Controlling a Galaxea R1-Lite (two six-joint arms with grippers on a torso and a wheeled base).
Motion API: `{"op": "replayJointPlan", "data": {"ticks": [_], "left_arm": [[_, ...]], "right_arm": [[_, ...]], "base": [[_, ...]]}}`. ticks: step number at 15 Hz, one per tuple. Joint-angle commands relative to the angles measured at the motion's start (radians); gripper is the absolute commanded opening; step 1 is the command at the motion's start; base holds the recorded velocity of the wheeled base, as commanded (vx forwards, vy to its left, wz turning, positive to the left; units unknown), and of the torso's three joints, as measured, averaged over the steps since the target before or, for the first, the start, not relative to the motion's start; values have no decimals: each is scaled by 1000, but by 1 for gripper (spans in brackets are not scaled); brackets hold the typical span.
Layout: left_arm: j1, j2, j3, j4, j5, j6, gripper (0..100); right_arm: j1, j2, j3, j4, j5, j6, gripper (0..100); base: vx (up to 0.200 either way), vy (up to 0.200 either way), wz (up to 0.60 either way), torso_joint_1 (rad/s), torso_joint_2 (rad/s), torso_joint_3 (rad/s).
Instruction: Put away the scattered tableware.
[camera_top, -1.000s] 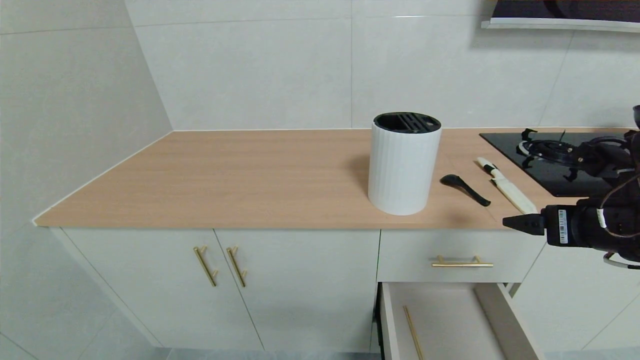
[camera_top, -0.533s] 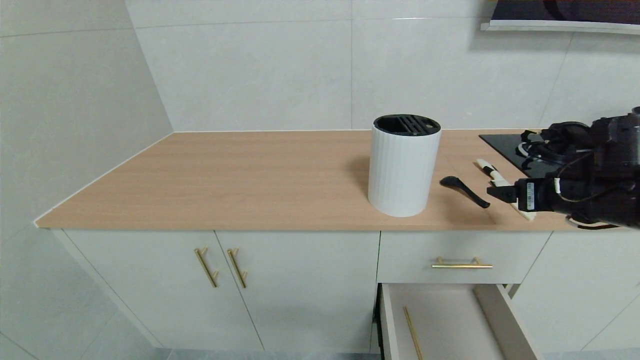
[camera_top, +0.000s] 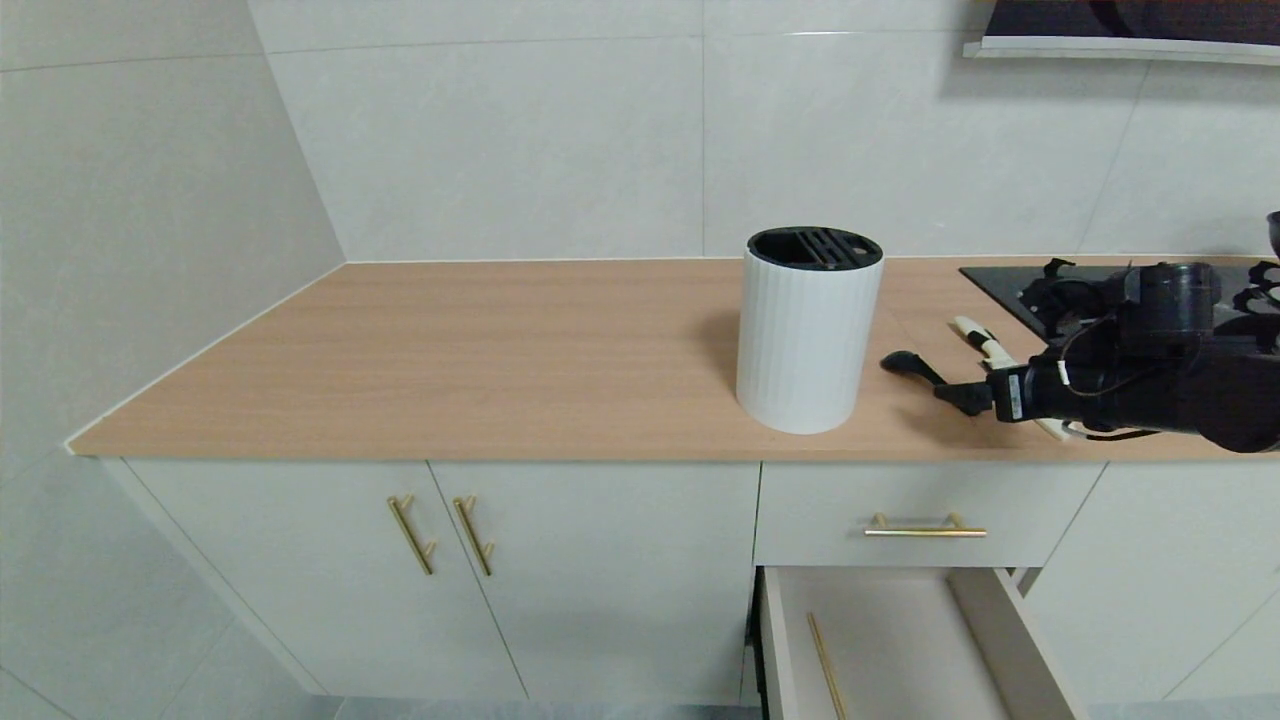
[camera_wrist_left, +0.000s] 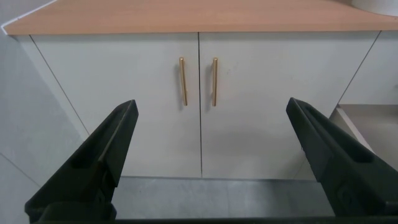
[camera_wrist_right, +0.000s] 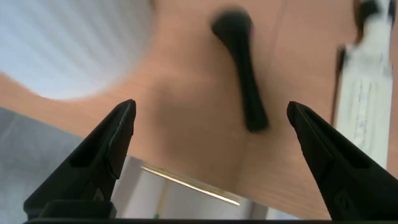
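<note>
spoon and knife lie loose on the desk beside the holder; nothing looks stowed yet. right tool hangs open above the spoon; left tool is open too.

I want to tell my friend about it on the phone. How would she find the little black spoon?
Find the tall white ribbed holder standing on the wooden countertop. The black spoon lies flat just to its right, between the holder and a white knife. It is the only all-black utensil there, short, with its round bowl pointing toward the holder.
</note>
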Motion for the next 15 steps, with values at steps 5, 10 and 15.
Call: {"op": "replayJointPlan", "data": {"ticks": [5, 10, 15], "left_arm": [[0, 0, 0, 0, 0, 0, 100], [0, 0, 0, 0, 0, 0, 100], [0, 2, 0, 0, 0, 0, 100]], "right_arm": [[-19, 106, -17, -82, 29, -7, 100], [4, 185, -17, -212, 22, -6, 100], [4, 238, -53, -241, 19, -1, 100]], "base": [[0, 0, 0, 0, 0, 0], [0, 0, 0, 0, 0, 0], [0, 0, 0, 0, 0, 0]]}}
